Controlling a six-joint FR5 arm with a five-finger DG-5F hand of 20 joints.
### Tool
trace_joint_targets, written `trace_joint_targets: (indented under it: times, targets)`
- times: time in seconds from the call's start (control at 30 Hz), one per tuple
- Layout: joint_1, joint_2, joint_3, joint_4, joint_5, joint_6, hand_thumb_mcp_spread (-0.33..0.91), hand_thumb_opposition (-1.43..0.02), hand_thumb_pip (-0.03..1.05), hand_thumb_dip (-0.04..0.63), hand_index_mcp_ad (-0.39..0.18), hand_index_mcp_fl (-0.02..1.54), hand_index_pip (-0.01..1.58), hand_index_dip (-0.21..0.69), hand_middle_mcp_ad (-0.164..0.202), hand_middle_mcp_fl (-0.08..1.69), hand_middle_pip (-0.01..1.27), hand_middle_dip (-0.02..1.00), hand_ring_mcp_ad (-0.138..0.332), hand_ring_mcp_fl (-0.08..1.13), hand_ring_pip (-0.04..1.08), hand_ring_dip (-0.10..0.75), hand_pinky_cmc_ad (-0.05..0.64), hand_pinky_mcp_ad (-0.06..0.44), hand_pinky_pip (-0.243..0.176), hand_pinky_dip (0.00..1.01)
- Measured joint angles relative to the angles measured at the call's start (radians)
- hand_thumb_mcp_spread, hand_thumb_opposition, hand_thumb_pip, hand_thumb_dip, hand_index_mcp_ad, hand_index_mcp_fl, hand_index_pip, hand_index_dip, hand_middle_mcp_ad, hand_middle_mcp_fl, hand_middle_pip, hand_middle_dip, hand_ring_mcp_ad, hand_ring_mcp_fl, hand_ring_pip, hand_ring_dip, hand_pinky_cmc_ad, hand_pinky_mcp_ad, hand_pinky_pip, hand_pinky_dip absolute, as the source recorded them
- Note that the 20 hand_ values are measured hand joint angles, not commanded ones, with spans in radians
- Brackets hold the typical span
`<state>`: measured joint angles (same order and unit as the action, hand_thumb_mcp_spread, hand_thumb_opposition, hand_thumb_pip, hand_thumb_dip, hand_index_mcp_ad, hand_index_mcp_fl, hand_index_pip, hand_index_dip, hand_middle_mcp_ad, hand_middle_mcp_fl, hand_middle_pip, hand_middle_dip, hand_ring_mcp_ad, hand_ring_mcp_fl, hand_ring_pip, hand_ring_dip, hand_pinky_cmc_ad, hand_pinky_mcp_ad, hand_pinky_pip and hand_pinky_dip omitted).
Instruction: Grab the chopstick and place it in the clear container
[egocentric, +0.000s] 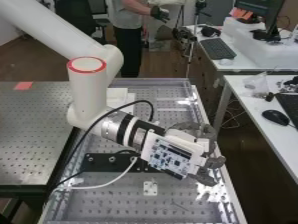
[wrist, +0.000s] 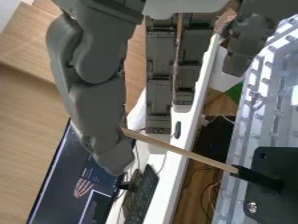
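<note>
The hand (egocentric: 203, 143) is over the right side of the perforated bench in the high view, with its fingers apart. In the wrist view the hand (wrist: 159, 70) is open: several fingers hang nearly straight, and the thumb stands across from them with a slight bend. A thin wooden chopstick (wrist: 179, 150) runs at a slant beyond the fingertips. One end disappears at the thumb's edge, and the other meets a dark piece beside a black plate. No finger is curled round the stick; whether the thumb touches it, I cannot tell.
The perforated bench (egocentric: 173, 202) carries a black bracket (egocentric: 106, 162) under the forearm, with black and white cables looping near it. To the right stands a white desk (egocentric: 256, 120) with a mouse. A person stands behind the bench's far end.
</note>
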<state>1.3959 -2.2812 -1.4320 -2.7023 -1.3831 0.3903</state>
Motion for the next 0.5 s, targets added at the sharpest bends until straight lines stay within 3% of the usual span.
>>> trace_joint_targets:
  times: [0.5]
  targets:
    - [-0.006, 0.0, 0.013, -0.009, -0.004, -0.03, 0.72, -0.99, 0.38, 0.293, -0.372, 1.0, 0.75, 0.323, 0.037, 1.06, 0.26, 0.75, 0.019, 0.56, 0.12, 0.506, 0.353, 0.311, -0.003, 0.17]
